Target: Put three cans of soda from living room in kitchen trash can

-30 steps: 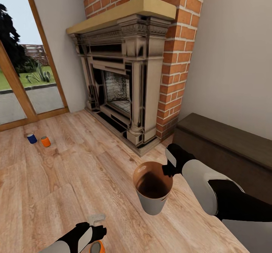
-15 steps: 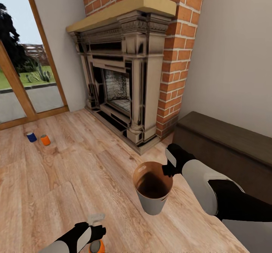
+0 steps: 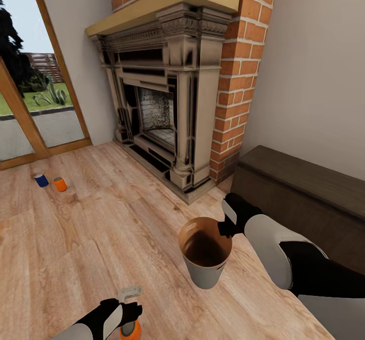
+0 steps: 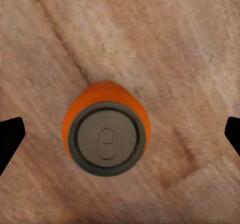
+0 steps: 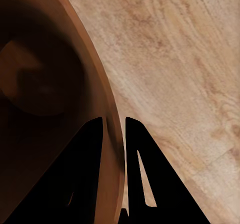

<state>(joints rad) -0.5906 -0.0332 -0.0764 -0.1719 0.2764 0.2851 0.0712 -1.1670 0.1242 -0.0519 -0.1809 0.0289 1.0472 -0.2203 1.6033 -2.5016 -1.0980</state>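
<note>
The right arm reaches forward, its right gripper (image 5: 112, 134) clamped on the rim of the upright trash can (image 3: 204, 252), held above the wood floor (image 3: 101, 228). The left gripper (image 4: 120, 134), fingers spread wide, hangs straight down over an upright orange can (image 4: 106, 132). Far left stand another orange can (image 3: 60, 184) and the blue can (image 3: 41, 180).
</note>
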